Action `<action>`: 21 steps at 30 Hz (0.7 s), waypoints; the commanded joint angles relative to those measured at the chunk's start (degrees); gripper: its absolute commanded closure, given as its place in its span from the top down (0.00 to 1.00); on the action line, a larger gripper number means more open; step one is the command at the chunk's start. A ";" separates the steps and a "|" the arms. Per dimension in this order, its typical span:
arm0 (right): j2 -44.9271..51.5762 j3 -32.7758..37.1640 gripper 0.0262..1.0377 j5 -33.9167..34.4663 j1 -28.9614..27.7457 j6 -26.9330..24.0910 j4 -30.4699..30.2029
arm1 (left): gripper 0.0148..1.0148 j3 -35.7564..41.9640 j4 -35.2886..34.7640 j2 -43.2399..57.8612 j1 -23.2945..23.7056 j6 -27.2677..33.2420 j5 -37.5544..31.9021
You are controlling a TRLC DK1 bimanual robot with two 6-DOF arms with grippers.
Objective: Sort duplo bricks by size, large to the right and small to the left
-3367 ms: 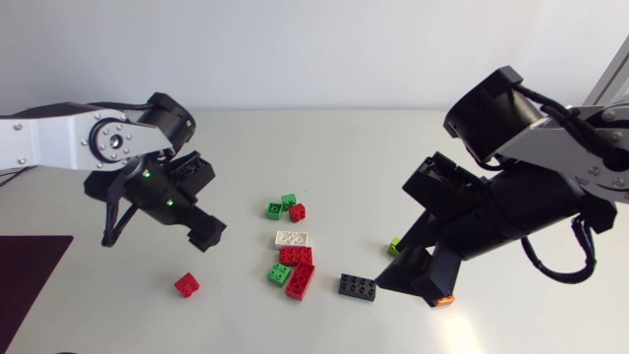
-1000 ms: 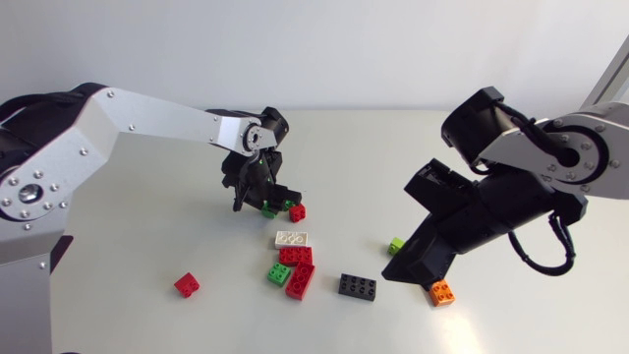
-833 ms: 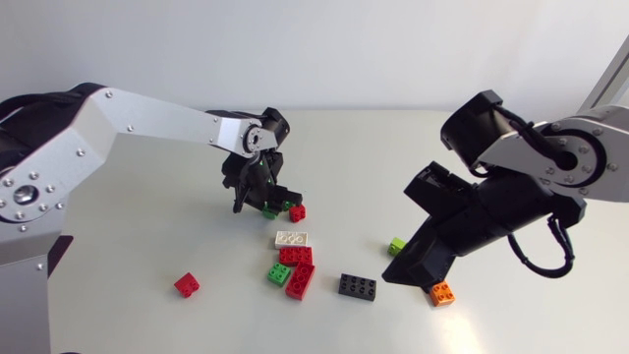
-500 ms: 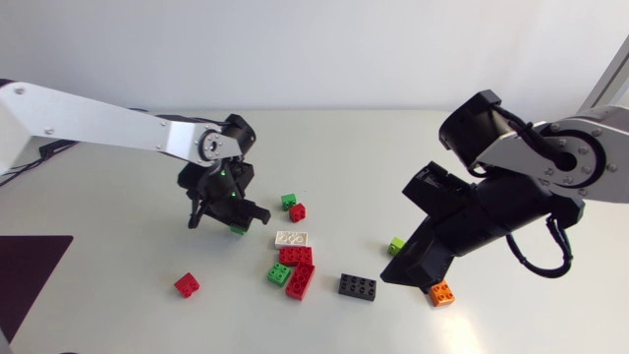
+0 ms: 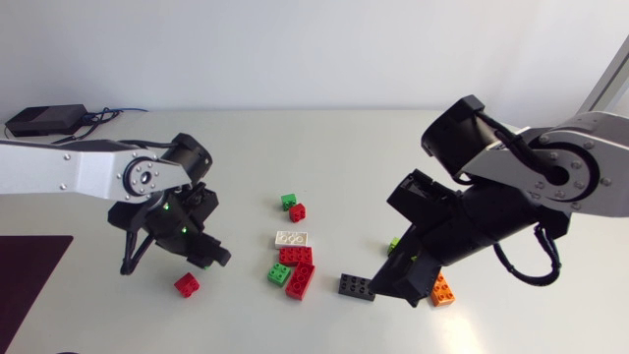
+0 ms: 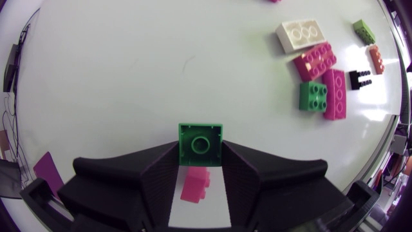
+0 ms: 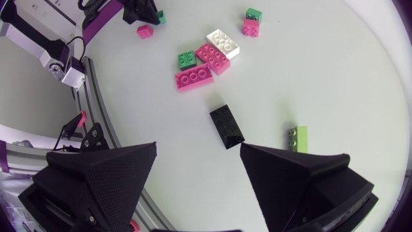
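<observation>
My left gripper (image 5: 208,258) is shut on a small green brick (image 6: 201,143), held just above the table at the left. A small red brick (image 5: 186,284) lies right under and beside it, also seen below the fingers (image 6: 195,183). The mixed pile in the middle holds a white flat brick (image 5: 292,238), a long red brick (image 5: 301,281), a green square brick (image 5: 279,273) and a small green-and-red pair (image 5: 292,206). My right gripper (image 7: 198,147) stands open over the black long brick (image 7: 226,125). An orange brick (image 5: 442,289) lies to the right of that gripper.
A lime brick (image 5: 393,245) lies by my right arm, which covers much of the table's right half. A dark mat (image 5: 25,280) sits at the front left edge. Bare table lies between the left red brick and the pile.
My left gripper took the small green brick out of the pile and carried it left and forward to the lone red brick. My right arm shifted slightly towards the black brick.
</observation>
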 commanded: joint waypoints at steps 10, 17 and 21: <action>-1.41 -1.75 0.90 -0.25 1.14 1.93 0.40 | 0.25 -7.93 5.53 -4.10 2.63 4.85 2.43; -1.85 -1.66 0.90 -0.08 1.22 2.02 -0.04 | 0.30 -8.11 7.55 -0.84 2.28 5.03 3.05; -2.02 -1.93 0.90 -0.08 1.14 1.93 0.05 | 0.66 -8.72 8.08 -0.32 2.19 5.03 3.05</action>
